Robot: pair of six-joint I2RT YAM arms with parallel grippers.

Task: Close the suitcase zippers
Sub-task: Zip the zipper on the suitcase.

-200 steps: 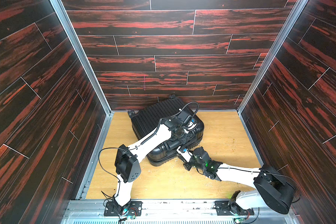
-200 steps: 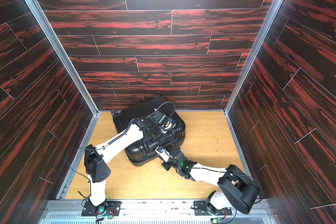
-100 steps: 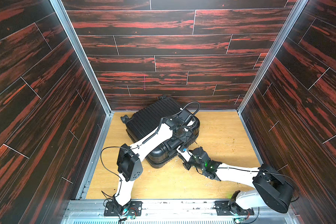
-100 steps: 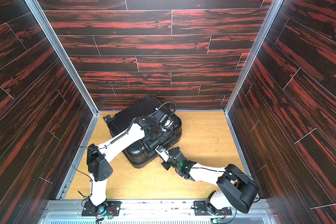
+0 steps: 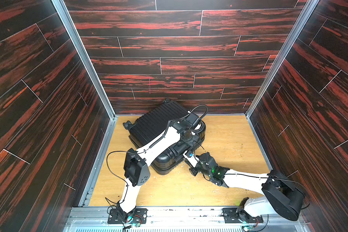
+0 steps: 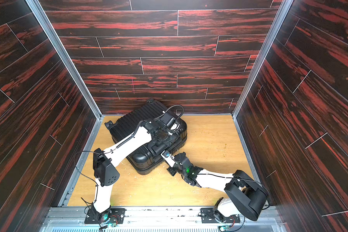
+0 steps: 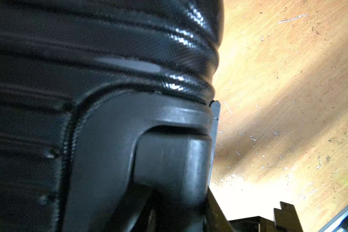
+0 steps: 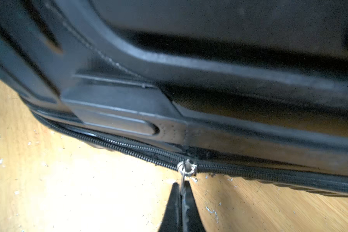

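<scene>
— Now, the right gripper (image 8: 181, 190)?
— Pinched flat on the silvery pull tab (image 8: 182, 181), jaws meeting on it. The slider sits on the zipper track (image 8: 109, 143), low on the side of the suitcase (image 8: 229, 30), just above the floor (image 8: 78, 190).
— Left gripper (image 5: 178, 149)?
— At the moulded handle (image 7: 169, 166) on that same side wall. One finger (image 7: 214, 130) lies flat along the handle's end. The other is lost in dark blur, so I can't tell whether it clamps.
— Where's the case?
— Lying flat and skewed, ribbed shell up, towards the back-left corner. One wheel (image 5: 127, 125) is near the left wall; another (image 5: 166, 100) is close against the back wall.
— Surface?
— Pale wood board, scuffed, with white flecks thickest beside the case's near corner.
— Room?
— Boxed in on three sides by walls (image 5: 179, 46) of dark planks streaked red. Aluminium posts (image 5: 82, 58) stand in both back corners. A metal rail (image 5: 179, 214) along the front carries both arm bases.
</scene>
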